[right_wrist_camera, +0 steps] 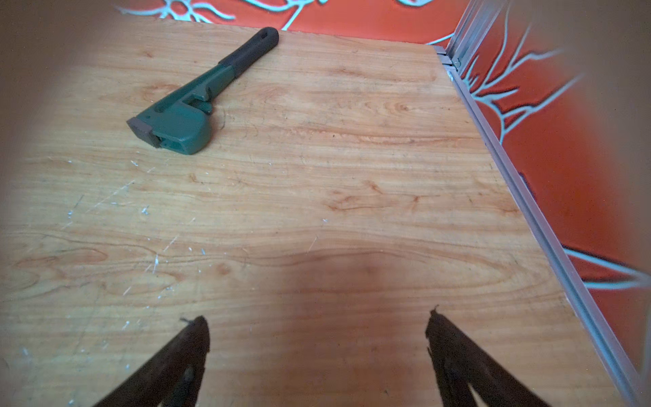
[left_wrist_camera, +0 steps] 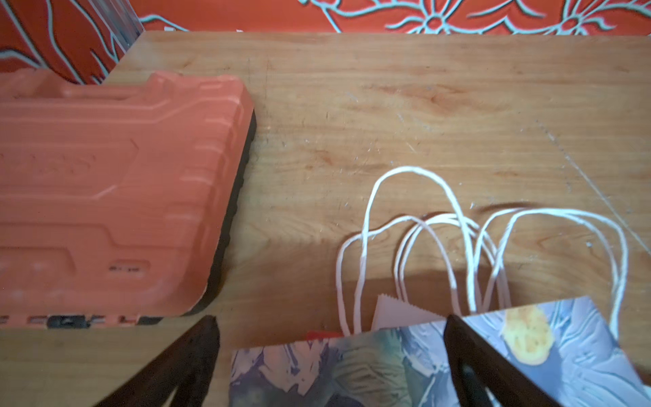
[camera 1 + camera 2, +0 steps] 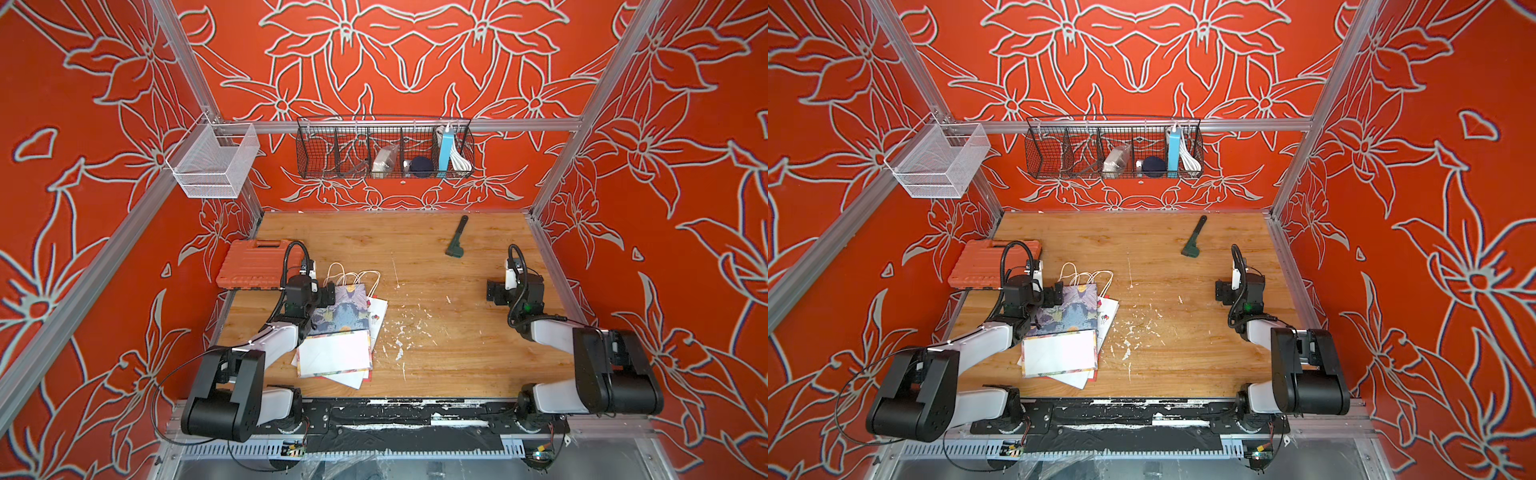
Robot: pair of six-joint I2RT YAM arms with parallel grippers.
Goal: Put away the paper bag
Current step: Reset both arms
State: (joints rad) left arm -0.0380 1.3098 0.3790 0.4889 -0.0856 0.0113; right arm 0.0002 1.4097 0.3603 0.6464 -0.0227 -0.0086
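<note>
We see two arms, both grippers spread wide and holding nothing. The left gripper sits at the handle end of the floral paper bag — one finger over its top edge, the other over the bare table. That bag lies flat atop a pile of at least three bags on the table's left side, beside one orange tool case. The right gripper stands over bare wood, well apart from one green wrench. Two baskets hang on the frame — one white basket, one black basket.
</note>
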